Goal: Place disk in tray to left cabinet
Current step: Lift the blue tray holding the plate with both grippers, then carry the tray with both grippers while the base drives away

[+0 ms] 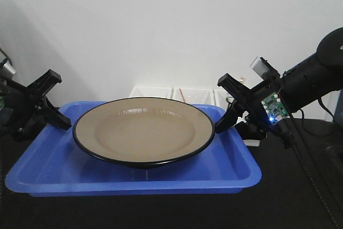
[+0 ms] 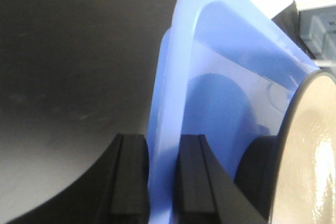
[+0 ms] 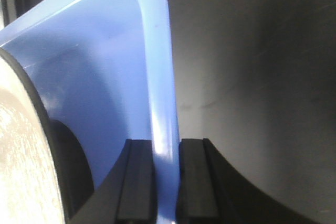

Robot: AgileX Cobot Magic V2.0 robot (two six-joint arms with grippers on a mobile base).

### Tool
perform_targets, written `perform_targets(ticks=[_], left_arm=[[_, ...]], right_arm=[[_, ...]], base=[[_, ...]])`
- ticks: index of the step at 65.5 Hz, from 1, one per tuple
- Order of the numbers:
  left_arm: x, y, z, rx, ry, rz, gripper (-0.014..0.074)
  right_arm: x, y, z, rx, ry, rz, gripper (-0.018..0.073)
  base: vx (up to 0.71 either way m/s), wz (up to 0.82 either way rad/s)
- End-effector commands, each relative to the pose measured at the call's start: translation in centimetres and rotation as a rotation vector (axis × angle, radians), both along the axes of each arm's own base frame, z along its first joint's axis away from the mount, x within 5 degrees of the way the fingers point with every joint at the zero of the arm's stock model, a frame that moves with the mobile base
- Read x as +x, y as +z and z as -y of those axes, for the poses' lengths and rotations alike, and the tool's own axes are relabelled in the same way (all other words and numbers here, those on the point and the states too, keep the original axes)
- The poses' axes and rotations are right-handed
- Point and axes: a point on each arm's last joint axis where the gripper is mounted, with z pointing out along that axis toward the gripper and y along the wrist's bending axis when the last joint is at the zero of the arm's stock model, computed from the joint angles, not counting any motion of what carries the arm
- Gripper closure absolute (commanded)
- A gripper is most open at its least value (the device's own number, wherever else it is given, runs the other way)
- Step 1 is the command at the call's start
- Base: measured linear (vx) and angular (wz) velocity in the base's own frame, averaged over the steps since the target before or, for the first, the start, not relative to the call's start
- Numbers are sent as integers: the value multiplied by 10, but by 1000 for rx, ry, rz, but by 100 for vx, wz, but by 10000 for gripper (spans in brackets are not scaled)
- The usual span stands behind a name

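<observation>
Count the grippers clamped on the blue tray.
2. The left gripper clamps the tray's left end and the right gripper clamps its right end, each with its jaws shut on the rim. No others are in view.

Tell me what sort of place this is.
Probably a robot lab bench, though little shows: a bare white wall, a black tabletop, and clear bins behind the blue tray holding the disk.

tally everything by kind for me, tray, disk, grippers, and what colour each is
blue tray: 1
tan disk with black rim: 1
black grippers: 2, the left gripper and the right gripper, each clamped on the tray rim
total: 4
</observation>
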Motion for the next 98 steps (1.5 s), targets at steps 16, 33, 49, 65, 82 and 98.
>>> perform_targets(ticks=[16, 33, 49, 65, 82, 98], left_arm=[[-21, 40, 22, -208, -58, 53, 597], [-21, 40, 22, -208, -58, 53, 597], [-21, 40, 22, -208, -58, 53, 597], [-21, 40, 22, -208, -58, 53, 597], [-21, 40, 22, -208, -58, 53, 597], [-21, 40, 22, -208, -58, 53, 597]], right_arm=[[-19, 46, -18, 219, 23, 83, 561], [-19, 46, -18, 219, 23, 83, 561], [-19, 46, -18, 219, 23, 83, 561], [-19, 46, -18, 219, 23, 83, 561], [-19, 46, -18, 219, 23, 83, 561], [-19, 46, -18, 219, 23, 83, 561]], base=[[-14, 51], [-13, 53], [-10, 54], [-5, 54], [-1, 54], [4, 67]])
